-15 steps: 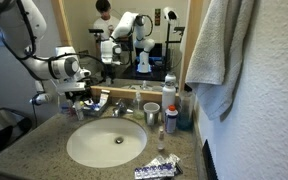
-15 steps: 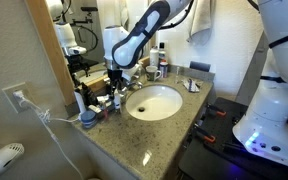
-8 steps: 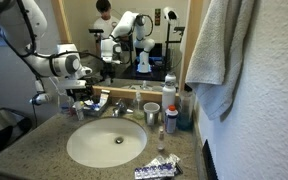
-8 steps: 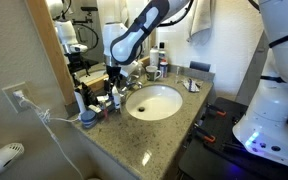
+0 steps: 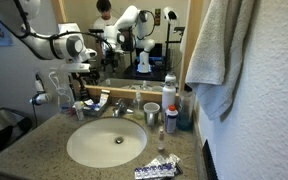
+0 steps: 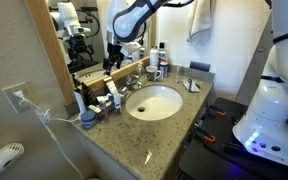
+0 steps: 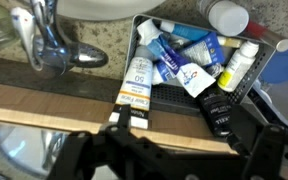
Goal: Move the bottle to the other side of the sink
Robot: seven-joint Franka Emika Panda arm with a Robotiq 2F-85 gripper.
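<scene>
The white oval sink (image 5: 92,146) (image 6: 156,104) is set in a speckled stone counter, with a chrome faucet (image 5: 119,108) (image 7: 44,45) behind it. In the wrist view, a dark mesh tray (image 7: 174,95) beside the faucet holds several tubes, a dark bottle (image 7: 216,105) and a white-and-yellow tube (image 7: 139,80). My gripper (image 5: 83,72) (image 6: 111,68) (image 7: 182,135) hangs well above this tray, in front of the mirror. Its fingers are spread apart with nothing between them. A clear bottle (image 5: 64,97) stands on the same side of the sink.
On the sink's other side stand a tall bottle (image 5: 170,92), a cup (image 5: 151,112) and a small bottle (image 5: 170,121). A blue-white packet (image 5: 156,168) lies at the counter front. A towel (image 5: 219,50) hangs there. A white cord (image 6: 44,112) crosses the counter end.
My gripper has risen from low over the tray up in front of the mirror. Nothing on the counter has visibly moved.
</scene>
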